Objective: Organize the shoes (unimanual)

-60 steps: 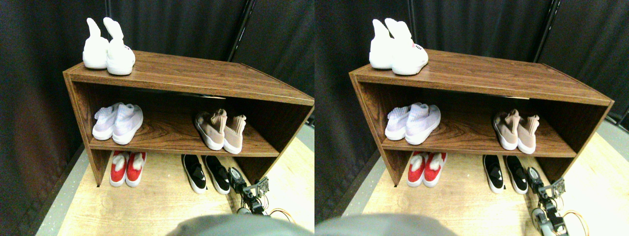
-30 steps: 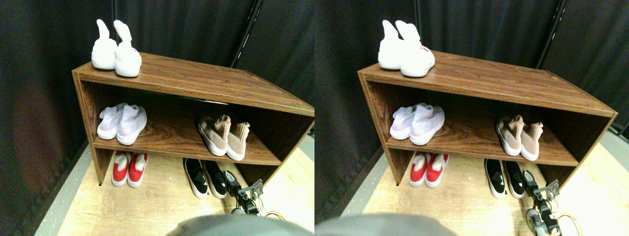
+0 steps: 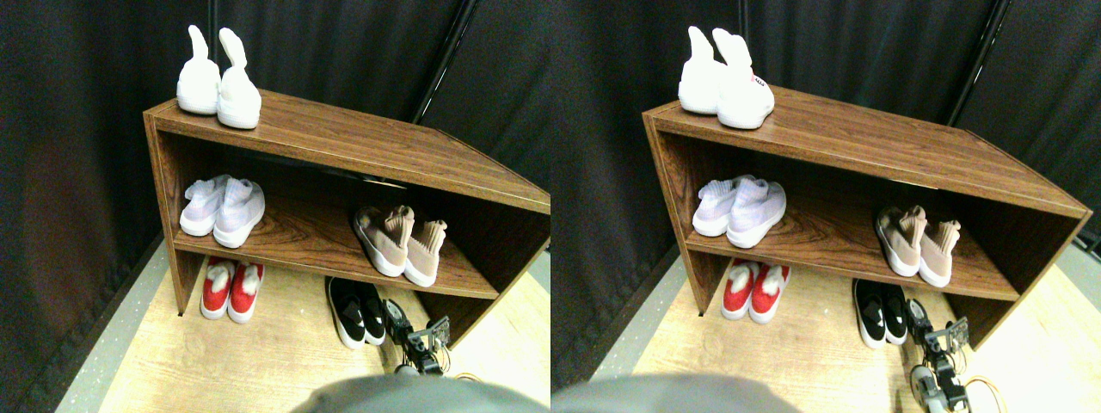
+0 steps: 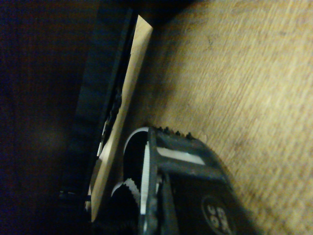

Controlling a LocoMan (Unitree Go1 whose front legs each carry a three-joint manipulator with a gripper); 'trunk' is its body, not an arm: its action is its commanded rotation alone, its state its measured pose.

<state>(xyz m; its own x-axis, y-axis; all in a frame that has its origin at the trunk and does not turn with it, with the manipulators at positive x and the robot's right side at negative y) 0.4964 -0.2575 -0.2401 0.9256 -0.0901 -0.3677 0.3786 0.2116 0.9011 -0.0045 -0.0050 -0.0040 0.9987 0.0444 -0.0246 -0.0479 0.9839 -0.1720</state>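
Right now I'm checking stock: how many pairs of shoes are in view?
5 pairs: white on top of the shelf; lilac-white and beige-tan on the middle board; red and black on the floor.
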